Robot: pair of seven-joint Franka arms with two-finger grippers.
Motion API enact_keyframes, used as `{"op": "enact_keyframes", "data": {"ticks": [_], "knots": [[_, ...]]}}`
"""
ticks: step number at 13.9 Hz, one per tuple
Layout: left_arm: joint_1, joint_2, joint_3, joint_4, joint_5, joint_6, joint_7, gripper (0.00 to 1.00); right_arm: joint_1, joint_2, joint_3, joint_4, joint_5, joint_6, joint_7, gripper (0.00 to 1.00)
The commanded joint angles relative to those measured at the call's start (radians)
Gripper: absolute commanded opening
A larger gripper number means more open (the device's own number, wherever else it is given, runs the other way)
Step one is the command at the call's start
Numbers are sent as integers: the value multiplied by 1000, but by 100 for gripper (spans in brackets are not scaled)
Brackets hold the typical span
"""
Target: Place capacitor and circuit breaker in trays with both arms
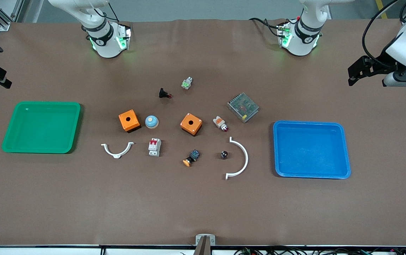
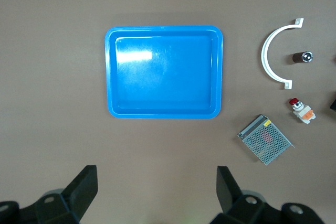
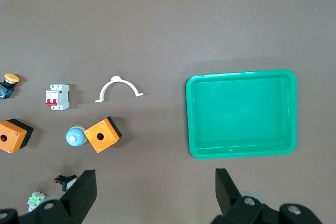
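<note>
The left gripper (image 2: 155, 192) hangs with fingers spread wide, gripping nothing, over bare table beside the blue tray (image 2: 164, 72). The capacitor (image 2: 302, 56) lies well off, inside a white arc (image 2: 274, 53). The right gripper (image 3: 155, 192) (also gaping, unladen) waits near the green tray (image 3: 241, 113) — the breaker (image 3: 56, 97) stands well apart, untouched.

Two trays (image 1: 42, 106) (image 1: 310, 124), two orange boxes (image 1: 129, 120) (image 1: 191, 124), two white brackets (image 1: 117, 150) (image 1: 240, 159) — one circuit breaker (image 1: 154, 147), one capacitor (image 1: 224, 154).
</note>
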Motion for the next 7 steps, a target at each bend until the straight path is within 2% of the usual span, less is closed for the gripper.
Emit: {"op": "enact_keyframes", "data": {"ticks": [1,4,7], "knots": [[11,11,-6,29,-4,-25,11,100,-11,27,11,26,-14,-6,9,100],[5,17,-6,32,-1,-24,10,100,-11,34,11,26,-14,6,9,100],[-14,132,-9,71,-4,-8,2,100,-13,39,11,26,-12,58,9,100]]}}
